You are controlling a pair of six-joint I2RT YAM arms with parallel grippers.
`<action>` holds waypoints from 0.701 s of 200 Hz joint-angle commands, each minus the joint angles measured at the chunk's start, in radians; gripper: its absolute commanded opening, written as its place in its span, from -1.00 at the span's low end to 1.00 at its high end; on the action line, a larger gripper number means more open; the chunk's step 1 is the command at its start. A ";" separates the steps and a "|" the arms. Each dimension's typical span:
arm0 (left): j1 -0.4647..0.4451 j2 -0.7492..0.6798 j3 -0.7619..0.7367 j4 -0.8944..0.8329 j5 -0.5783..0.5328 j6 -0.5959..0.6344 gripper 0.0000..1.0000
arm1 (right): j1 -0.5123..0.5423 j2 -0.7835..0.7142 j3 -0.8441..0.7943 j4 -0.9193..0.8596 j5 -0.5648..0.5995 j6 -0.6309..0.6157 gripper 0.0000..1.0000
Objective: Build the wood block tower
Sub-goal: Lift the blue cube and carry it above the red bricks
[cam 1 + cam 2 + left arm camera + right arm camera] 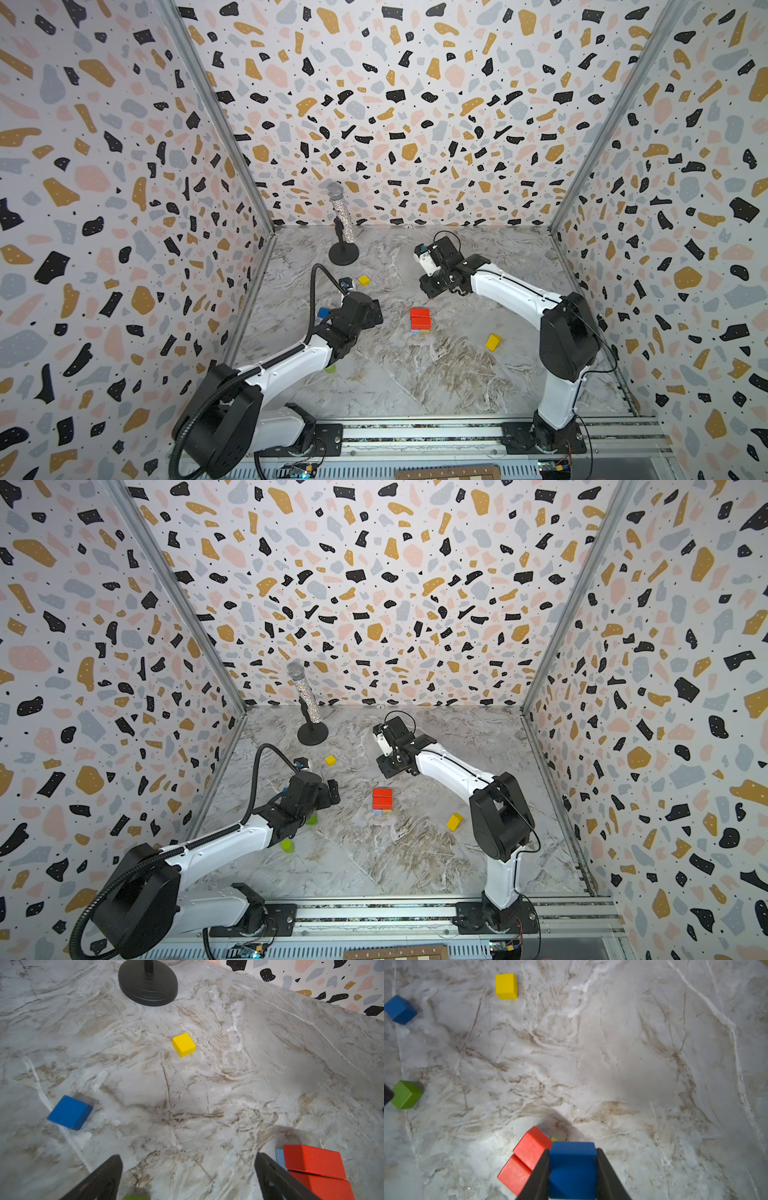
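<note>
The tower (419, 320) stands mid-table in both top views: two red blocks (529, 1155) on a light-blue (280, 1159) and lime base. My right gripper (573, 1149) is shut on a blue block (572, 1167), held above the table just behind the tower (382, 799). My left gripper (188, 1167) is open and empty, low over the marble to the left of the tower. Loose blocks lie around: a yellow cube (364, 280), a blue cube (70, 1112), a green cube (406, 1095), a lime cylinder (286, 845) and a yellow brick (493, 342).
A glittery silver microphone (343, 212) on a round black stand (148, 982) is at the back left. Terrazzo-patterned walls (124, 208) enclose the marble table (415, 382) on three sides. The arm bases sit on a rail (415, 432) along the front edge.
</note>
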 commanded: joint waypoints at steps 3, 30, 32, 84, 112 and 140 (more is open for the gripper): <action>0.005 -0.038 -0.028 -0.004 -0.016 -0.014 1.00 | 0.019 -0.064 -0.051 -0.044 -0.010 0.030 -0.39; 0.005 -0.073 -0.054 -0.013 -0.027 -0.017 1.00 | 0.042 -0.091 -0.102 -0.033 -0.018 0.082 -0.39; 0.005 -0.075 -0.055 -0.014 -0.027 -0.017 1.00 | 0.044 -0.093 -0.104 -0.032 -0.017 0.084 -0.39; 0.005 -0.099 -0.067 -0.024 -0.029 -0.019 1.00 | 0.104 -0.072 -0.127 -0.036 -0.014 0.095 -0.40; 0.005 -0.102 -0.074 -0.022 -0.030 -0.020 1.00 | 0.122 -0.063 -0.130 -0.035 -0.010 0.094 -0.41; 0.005 -0.102 -0.078 -0.022 -0.031 -0.018 1.00 | 0.140 -0.057 -0.121 -0.043 0.000 0.038 -0.41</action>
